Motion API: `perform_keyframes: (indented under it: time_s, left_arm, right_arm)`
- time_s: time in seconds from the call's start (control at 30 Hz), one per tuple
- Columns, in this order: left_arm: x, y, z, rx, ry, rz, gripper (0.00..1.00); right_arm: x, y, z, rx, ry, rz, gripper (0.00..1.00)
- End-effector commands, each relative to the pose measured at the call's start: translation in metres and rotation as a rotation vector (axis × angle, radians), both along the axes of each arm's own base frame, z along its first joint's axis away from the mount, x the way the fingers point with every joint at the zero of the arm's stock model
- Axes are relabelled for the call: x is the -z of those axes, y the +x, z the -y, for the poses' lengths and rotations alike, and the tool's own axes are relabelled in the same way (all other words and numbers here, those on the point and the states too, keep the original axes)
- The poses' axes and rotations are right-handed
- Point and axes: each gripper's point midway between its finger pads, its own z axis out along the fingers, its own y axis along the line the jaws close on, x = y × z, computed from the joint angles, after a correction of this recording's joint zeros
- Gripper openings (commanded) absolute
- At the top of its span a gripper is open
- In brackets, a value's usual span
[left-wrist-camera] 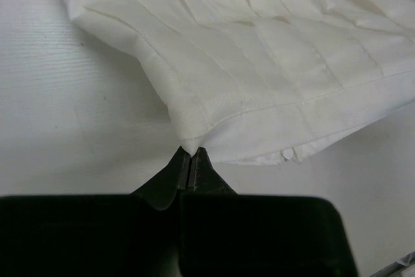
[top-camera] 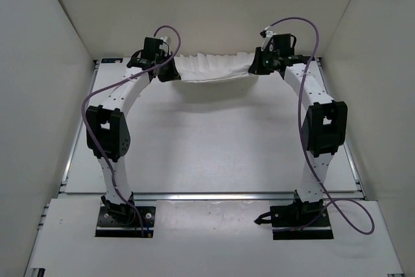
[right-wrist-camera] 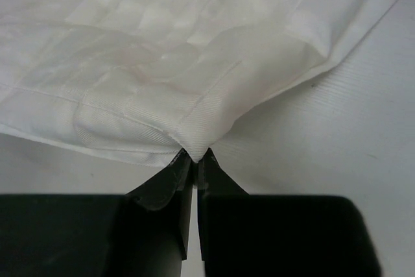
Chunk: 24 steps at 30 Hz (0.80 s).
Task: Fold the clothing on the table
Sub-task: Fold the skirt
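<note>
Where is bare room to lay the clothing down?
The table is bare from the clothing to the near rail. The far edge is crowded: left end effector and right end effector pinch its corners there.

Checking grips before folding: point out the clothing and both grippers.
clothing (top-camera: 211, 68), top view, middle of the fabric.
left gripper (left-wrist-camera: 189, 157), left wrist view, fingertips pinching a corner.
right gripper (right-wrist-camera: 194, 157), right wrist view, fingertips pinching a corner.

Both end effectors (left-wrist-camera: 190, 154) (right-wrist-camera: 195, 155) clamped tight
</note>
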Motion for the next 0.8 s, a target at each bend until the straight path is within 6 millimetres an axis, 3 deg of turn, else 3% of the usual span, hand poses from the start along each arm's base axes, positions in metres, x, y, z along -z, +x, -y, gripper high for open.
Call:
perform_keyframes:
  time_s: [0.0,0.03,0.07,0.1,0.17,0.2,0.23,0.33,0.37,0.4,0.43,0.47,0.5,0.53,0.57,0.6,0.63,0.67,0.7,0.77]
  left_arm:
    - [-0.079,-0.005,-0.007,0.008,0.031,0.200,0.00]
    - [-0.098,-0.005,-0.008,0.001,0.023,0.233,0.00]
    - [-0.128,-0.005,-0.010,0.002,0.020,0.295,0.00]
    - [-0.143,-0.007,-0.013,-0.003,0.015,0.323,0.00]
    - [-0.205,-0.010,-0.017,-0.019,0.001,0.464,0.00]
    - [-0.214,-0.009,-0.021,-0.025,0.001,0.490,0.00]
    - [-0.238,-0.009,-0.024,-0.044,0.002,0.548,0.00]
    - [-0.274,-0.012,-0.043,-0.088,-0.047,0.616,0.00]
    - [-0.270,-0.013,-0.044,-0.087,-0.054,0.608,0.00]
    - [-0.277,-0.021,-0.047,-0.090,-0.061,0.629,0.00]
    - [-0.271,-0.032,-0.045,-0.076,-0.049,0.626,0.00]
    - [-0.242,-0.036,-0.035,-0.051,-0.029,0.580,0.00]
    - [-0.223,-0.052,-0.026,-0.010,0.005,0.564,0.00]
    - [-0.221,-0.068,-0.028,-0.002,0.038,0.576,0.00]
    - [-0.192,-0.085,-0.022,0.021,0.067,0.518,0.00]
    - [-0.144,-0.100,-0.016,0.056,0.092,0.414,0.00]
    - [-0.142,-0.119,-0.016,0.076,0.072,0.414,0.00]
    - [-0.111,-0.145,-0.017,0.103,0.064,0.355,0.00]
    - [-0.085,-0.174,-0.018,0.118,0.051,0.302,0.00]
    - [-0.058,-0.217,-0.021,0.106,0.024,0.239,0.00]
  right_arm:
    - [-0.099,-0.014,-0.002,-0.004,-0.056,0.242,0.00]
    - [-0.113,-0.019,0.002,0.012,-0.061,0.256,0.00]
    - [-0.141,-0.022,-0.001,0.010,-0.060,0.317,0.00]
    - [-0.158,-0.021,0.000,0.028,-0.062,0.356,0.00]
    - [-0.206,-0.032,0.003,0.062,-0.055,0.457,0.01]
    - [-0.231,-0.039,0.005,0.071,-0.057,0.512,0.00]
    - [-0.251,-0.043,0.010,0.086,-0.065,0.563,0.00]
    - [-0.273,-0.047,0.019,0.113,-0.067,0.616,0.00]
    - [-0.276,-0.052,0.021,0.121,-0.065,0.611,0.00]
    - [-0.272,-0.058,0.019,0.111,-0.048,0.587,0.00]
    - [-0.256,-0.066,0.021,0.104,-0.059,0.552,0.00]
    - [-0.251,-0.071,0.022,0.107,-0.058,0.549,0.00]
    - [-0.222,-0.082,0.017,0.083,-0.077,0.510,0.00]
    - [-0.194,-0.097,0.015,0.086,-0.084,0.472,0.01]
    - [-0.144,-0.110,0.010,0.073,-0.098,0.373,0.00]
    - [-0.143,-0.128,0.007,0.055,-0.074,0.374,0.00]
    - [-0.113,-0.148,0.004,0.040,-0.063,0.313,0.00]
    - [-0.074,-0.164,0.001,0.031,-0.065,0.226,0.00]
    - [-0.072,-0.186,-0.004,0.025,-0.047,0.213,0.00]
    - [-0.024,-0.235,-0.021,-0.025,-0.030,0.086,0.00]
